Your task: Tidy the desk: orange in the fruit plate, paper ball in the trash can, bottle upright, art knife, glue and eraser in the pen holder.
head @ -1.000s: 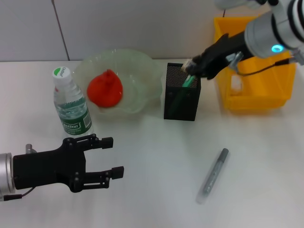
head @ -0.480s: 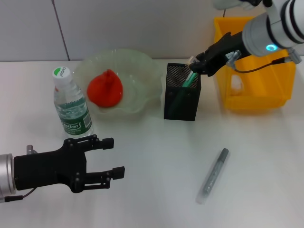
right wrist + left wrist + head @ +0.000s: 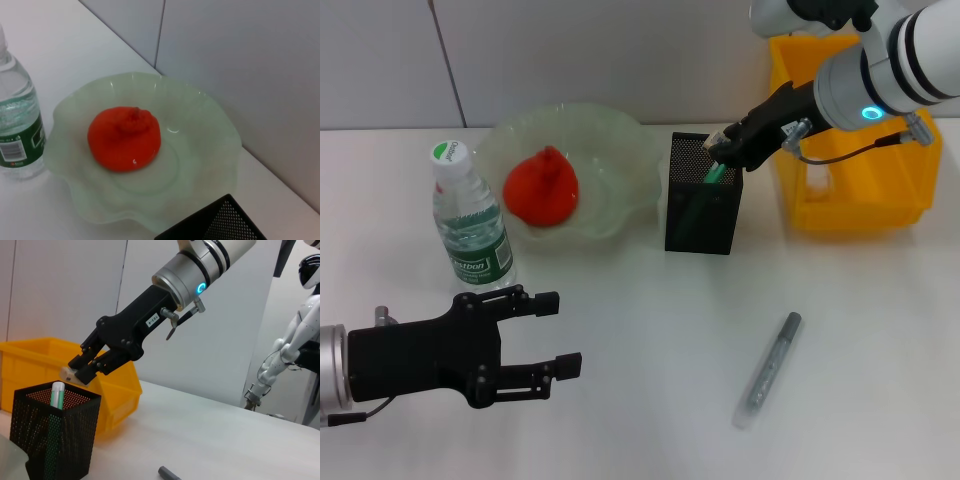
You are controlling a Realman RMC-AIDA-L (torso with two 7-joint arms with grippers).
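- The right tool (image 3: 722, 143) hovers over the black pen holder (image 3: 703, 205), fingers pinched on a small beige eraser (image 3: 70, 374) not yet dropped in.
- A white-capped green stick (image 3: 714, 172), likely the glue, stands inside the holder.
- The orange (image 3: 541, 187) sits in the fruit plate (image 3: 620, 140) at ten o'clock; the bottle (image 3: 470, 222) stands upright at nine.
- The grey art knife (image 3: 768, 369) lies on the table (image 3: 650, 320) at five o'clock, unstowed.
- The left tool (image 3: 545, 334) waits at seven, fingers wide.
- The paper ball shows in the yellow trash can (image 3: 855, 200) at two.

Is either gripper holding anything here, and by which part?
Right gripper pinches the beige eraser by its end, above the pen holder. Left gripper holds nothing.
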